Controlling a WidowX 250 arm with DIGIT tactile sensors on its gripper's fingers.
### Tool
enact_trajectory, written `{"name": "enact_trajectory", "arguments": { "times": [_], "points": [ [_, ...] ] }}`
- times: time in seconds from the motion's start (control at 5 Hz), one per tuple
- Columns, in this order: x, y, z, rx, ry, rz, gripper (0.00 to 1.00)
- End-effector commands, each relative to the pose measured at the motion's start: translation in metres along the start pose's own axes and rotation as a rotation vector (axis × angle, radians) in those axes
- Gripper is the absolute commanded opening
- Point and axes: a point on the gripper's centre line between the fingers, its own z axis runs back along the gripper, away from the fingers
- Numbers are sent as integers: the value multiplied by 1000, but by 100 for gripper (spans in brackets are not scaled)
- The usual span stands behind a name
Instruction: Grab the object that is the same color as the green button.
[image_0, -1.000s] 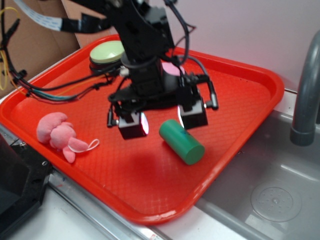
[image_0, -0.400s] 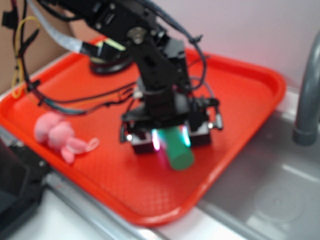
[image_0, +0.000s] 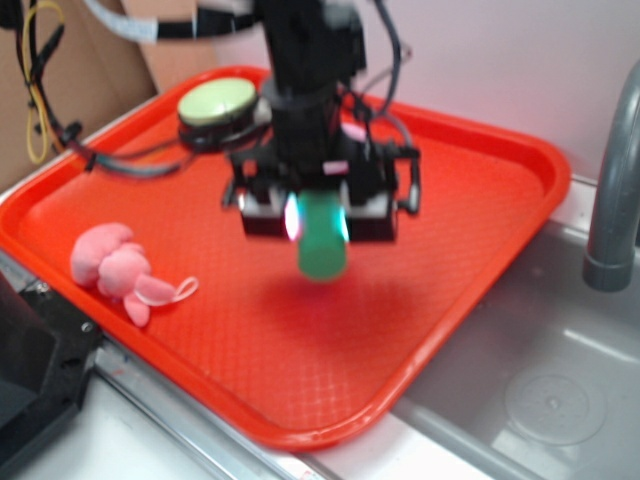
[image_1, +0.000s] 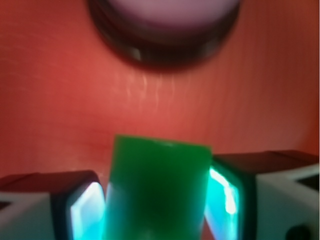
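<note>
Working from the left of the exterior view, I see the small pink plush toy (image_0: 118, 272) lying near the left edge of the moulded red plastic tray (image_0: 480, 250), well apart from anything I am working on; further back sits the round pale yellow-green domed button on its black base (image_0: 215, 103), the colour reference for this job, and I judge it is left untouched because it only tells me which thing to take; just behind the arm a sliver of the lilac domed button (image_0: 352, 131) shows, and the wrist view has it (image_1: 170, 20) straight ahead over bare tray.

The black gripper (image_0: 318, 213) hangs over the tray's middle, its jaws closed in on the smooth solid medium-green cylinder (image_0: 322, 240); the cylinder sits between the two glowing pads (image_1: 222, 192), one flat face pointing toward the exterior camera, its near end poking out in front of them; a soft shadow lies on the tray beneath, so I judge it lifted clear; the wrist view confirms the cylinder (image_1: 157, 187) is squeezed on both sides; at far right the grey faucet (image_0: 612, 190) and steel sink (image_0: 540, 390) stand clear.
</note>
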Motion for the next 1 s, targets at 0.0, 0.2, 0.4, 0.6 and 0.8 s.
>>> {"name": "enact_trajectory", "arguments": {
  "times": [0.0, 0.2, 0.4, 0.6, 0.8],
  "points": [
    [49, 35, 84, 14, -106, -144, 0],
    [63, 59, 114, -35, -91, -266, 0],
    [68, 76, 131, -85, -99, -320, 0],
    [70, 86, 137, -132, -102, -294, 0],
    [68, 95, 139, -180, -119, -311, 0]
  ]
}}
